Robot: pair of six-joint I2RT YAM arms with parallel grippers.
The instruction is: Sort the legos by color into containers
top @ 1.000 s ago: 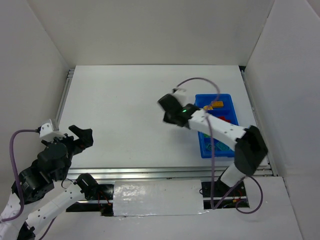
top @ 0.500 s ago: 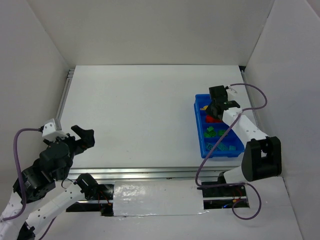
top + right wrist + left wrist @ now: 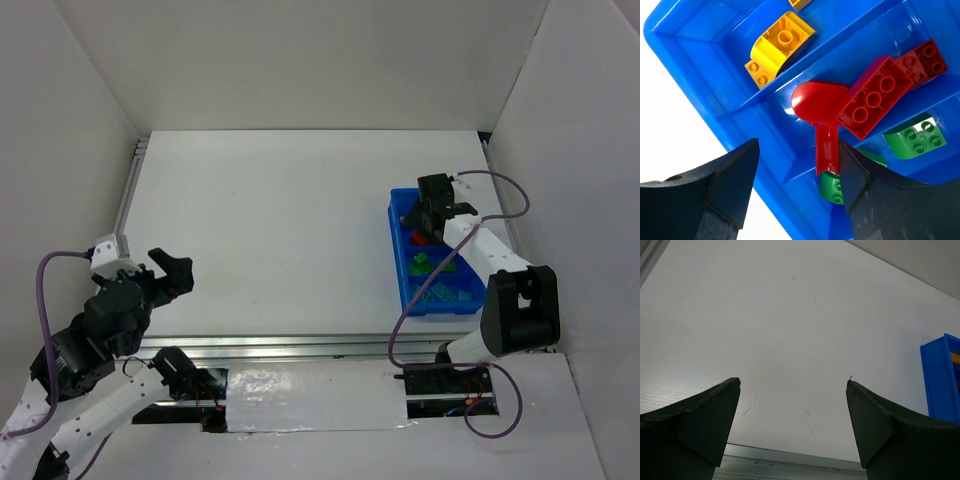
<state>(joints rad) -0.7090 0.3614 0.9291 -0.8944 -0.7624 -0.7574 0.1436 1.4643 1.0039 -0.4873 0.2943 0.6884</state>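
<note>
Bright blue tray [image 3: 775,132] lies flat at the right of the scene, its four ridged compartments [image 3: 705,30] holding legos [image 3: 425,238] by color: a yellow rounded piece [image 3: 780,47] farthest, then red bricks [image 3: 872,97] and a red rounded piece [image 3: 820,102], then green pieces [image 3: 915,139], with cyan pieces [image 3: 456,297] nearest.

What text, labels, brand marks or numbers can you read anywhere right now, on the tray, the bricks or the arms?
No readable text in any view.
The blue tray, red brick, yellow piece and green brick: studs only, no print.
The left arm, right arm and white table: no lettering visible; any marking is too small to tell.
</note>
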